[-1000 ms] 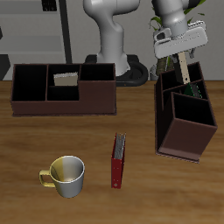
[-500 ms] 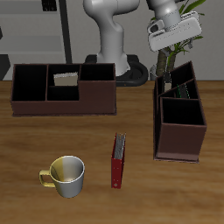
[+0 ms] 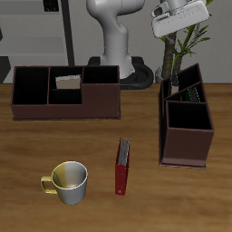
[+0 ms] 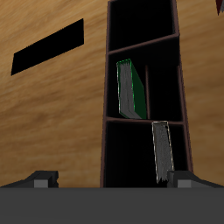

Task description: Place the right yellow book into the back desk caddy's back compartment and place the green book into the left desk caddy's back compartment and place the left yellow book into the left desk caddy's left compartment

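With the two-finger gripper (image 3: 181, 18) empty and its jaws apart above the narrow dark brown left desk caddy (image 3: 188, 145), where the thin dark green book (image 4: 127, 87) and a pale book (image 4: 161, 150) stand in separate compartments, raise the gripper straight up to avoid disturbing either book.

Even soft light, sharp renders, faint shadows

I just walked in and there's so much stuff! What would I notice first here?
Probably the yellow and white mug near the table's front edge, with the red book standing upright beside it. Behind them sits the long back desk caddy holding a pale book, and the green book stands inside the left desk caddy.
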Controlling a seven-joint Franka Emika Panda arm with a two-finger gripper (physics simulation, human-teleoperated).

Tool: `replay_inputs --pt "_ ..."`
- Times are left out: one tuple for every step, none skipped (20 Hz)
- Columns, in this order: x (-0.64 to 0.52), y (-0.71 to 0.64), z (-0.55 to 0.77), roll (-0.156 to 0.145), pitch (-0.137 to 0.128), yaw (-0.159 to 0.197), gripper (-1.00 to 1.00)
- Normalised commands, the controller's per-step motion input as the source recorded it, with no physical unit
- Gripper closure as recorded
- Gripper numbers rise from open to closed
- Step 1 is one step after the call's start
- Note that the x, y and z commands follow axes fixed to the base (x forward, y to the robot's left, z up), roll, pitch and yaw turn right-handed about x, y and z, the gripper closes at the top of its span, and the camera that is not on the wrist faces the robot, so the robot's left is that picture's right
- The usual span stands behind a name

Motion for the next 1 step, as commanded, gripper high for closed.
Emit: replay_inputs --pt "0.00 -0.35 -0.08 -0.101 -0.010 0.009 -1.00"
